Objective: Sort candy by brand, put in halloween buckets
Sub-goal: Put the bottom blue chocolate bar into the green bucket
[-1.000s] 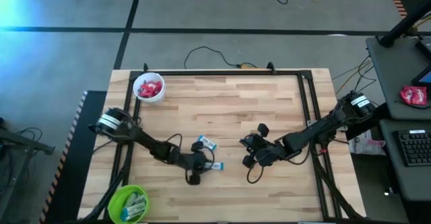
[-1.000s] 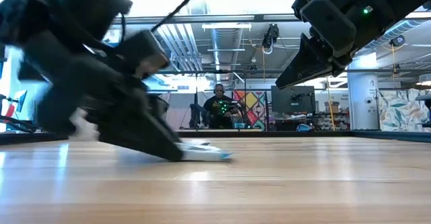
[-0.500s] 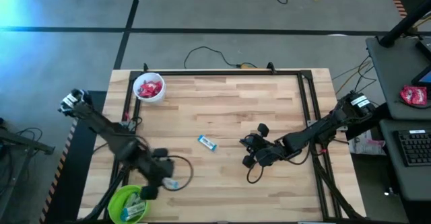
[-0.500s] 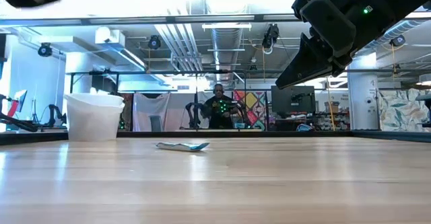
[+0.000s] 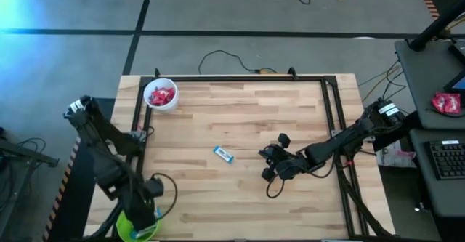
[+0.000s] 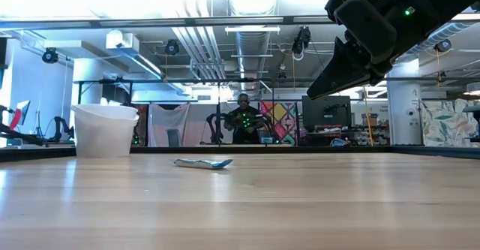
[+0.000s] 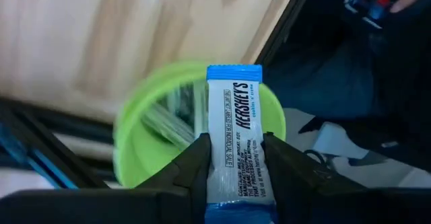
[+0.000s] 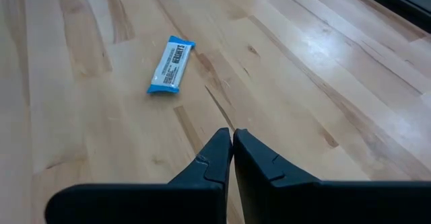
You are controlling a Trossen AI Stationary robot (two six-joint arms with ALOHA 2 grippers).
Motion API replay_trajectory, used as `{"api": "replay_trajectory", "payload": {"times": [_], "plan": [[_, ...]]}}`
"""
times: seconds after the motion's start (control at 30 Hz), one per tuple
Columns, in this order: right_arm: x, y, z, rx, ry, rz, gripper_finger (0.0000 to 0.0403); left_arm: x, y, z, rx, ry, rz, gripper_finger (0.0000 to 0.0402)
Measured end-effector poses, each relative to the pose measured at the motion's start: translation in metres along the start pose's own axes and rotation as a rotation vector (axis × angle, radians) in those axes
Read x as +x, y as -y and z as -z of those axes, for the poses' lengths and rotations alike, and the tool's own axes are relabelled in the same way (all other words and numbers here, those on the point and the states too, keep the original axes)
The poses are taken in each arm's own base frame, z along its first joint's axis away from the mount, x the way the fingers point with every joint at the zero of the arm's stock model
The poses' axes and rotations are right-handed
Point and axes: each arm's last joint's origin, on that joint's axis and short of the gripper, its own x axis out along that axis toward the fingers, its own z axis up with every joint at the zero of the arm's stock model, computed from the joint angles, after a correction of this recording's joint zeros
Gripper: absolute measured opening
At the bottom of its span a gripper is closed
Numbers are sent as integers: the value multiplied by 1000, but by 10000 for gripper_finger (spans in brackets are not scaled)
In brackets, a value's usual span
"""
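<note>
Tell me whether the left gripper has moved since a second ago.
Yes. In the high view the left gripper, shut on a blue and white candy, went from mid-table beside the lying candy to over the green bucket at the near-left corner.

You have two buckets on the table: one white bucket [image 5: 160,95] and one lime green bucket [image 7: 141,140].

Light blue and white candy you can count singly: two bars, one loose bar [image 5: 224,154] on the wood and one held bar [image 7: 234,131] above the green pail, besides those inside the pail.

Red candy [image 5: 160,94]: several in the white pail, too heaped for you to count.

Arms: two, so two grippers.
</note>
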Motion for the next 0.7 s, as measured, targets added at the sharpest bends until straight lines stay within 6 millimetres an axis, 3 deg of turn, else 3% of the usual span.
{"api": "replay_trajectory", "payload": {"times": [0.23, 0.5, 0.6, 0.7], "plan": [[0, 0, 0, 0, 0, 0, 13, 39, 11, 12, -128, -211, -107, 105], [0, 0, 0, 0, 0, 0, 13, 84, 19, -3, -162, -231, -187, 131], [0, 0, 0, 0, 0, 0, 13, 93, 21, -4, -124, -330, -203, 154], [0, 0, 0, 0, 0, 0, 13, 90, 25, 0, -133, -446, -221, 175]]}}
